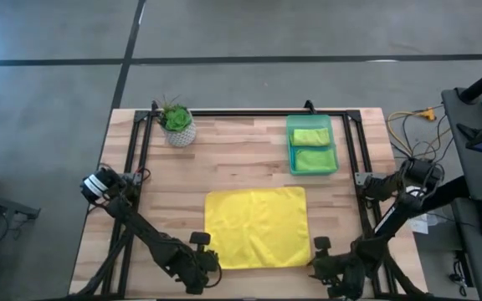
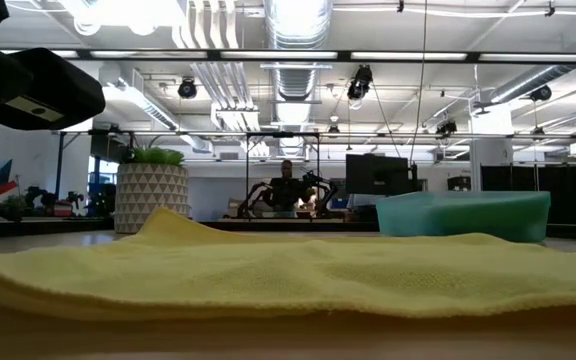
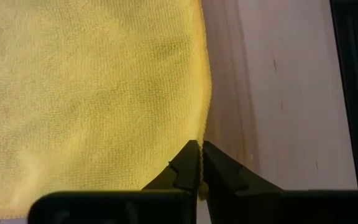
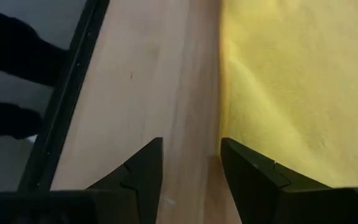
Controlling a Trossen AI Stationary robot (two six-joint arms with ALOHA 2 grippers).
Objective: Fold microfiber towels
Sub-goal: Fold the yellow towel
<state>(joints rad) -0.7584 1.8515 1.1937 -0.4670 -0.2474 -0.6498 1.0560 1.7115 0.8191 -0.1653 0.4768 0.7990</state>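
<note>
A bright yellow microfiber towel (image 1: 258, 226) lies spread flat on the wooden table, toward its near edge; in the low view the yellow towel (image 2: 288, 275) fills the foreground. My left gripper (image 1: 212, 261) is at the towel's near left corner, shut on its edge (image 3: 199, 163). My right gripper (image 1: 320, 261) stands open by the near right corner: in its wrist view one finger is over bare wood and the other at the towel's near edge. Two folded lime green towels (image 1: 311, 146) lie in the bin. My left gripper pinches the yellow towel's near edge, close to the near left corner, between its two shut fingers. The fingers slant down from the table's left side. A sliver of yellow shows between them. The towel lies flat on the table.
A translucent green bin (image 1: 291, 159) stands at the far right of the table. A small potted plant (image 1: 176, 124) is at the far left. A black frame (image 1: 249, 113) runs around the work area. Bare wood lies between towel and bin.
</note>
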